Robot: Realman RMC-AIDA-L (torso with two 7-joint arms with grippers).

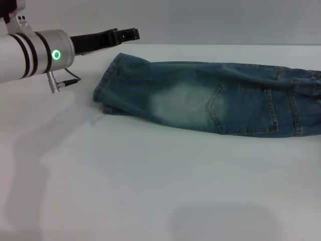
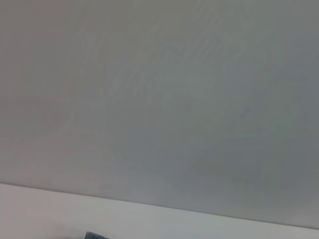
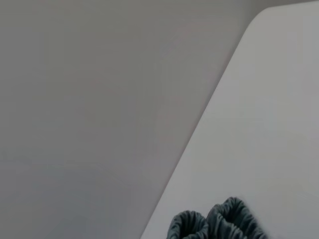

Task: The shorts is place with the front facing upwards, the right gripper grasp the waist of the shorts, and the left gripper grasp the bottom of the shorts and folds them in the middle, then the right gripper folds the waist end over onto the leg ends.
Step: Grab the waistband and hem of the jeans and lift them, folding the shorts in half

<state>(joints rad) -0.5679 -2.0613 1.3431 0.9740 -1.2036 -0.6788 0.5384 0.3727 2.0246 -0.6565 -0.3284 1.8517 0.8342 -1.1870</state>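
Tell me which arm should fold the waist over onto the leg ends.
Probably the right: its wrist view shows the gathered waistband close by. The left end effector hovers past the leg ends of the shorts, at the far end from the waist.

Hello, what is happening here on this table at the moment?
Long blue-green denim shorts lie lengthwise on the white table, seemingly already folded in the middle. The left arm's black end effector hovers beside the leg ends, apart from the cloth. The right wrist view shows only the puckered waistband; the right end effector itself is not visible.
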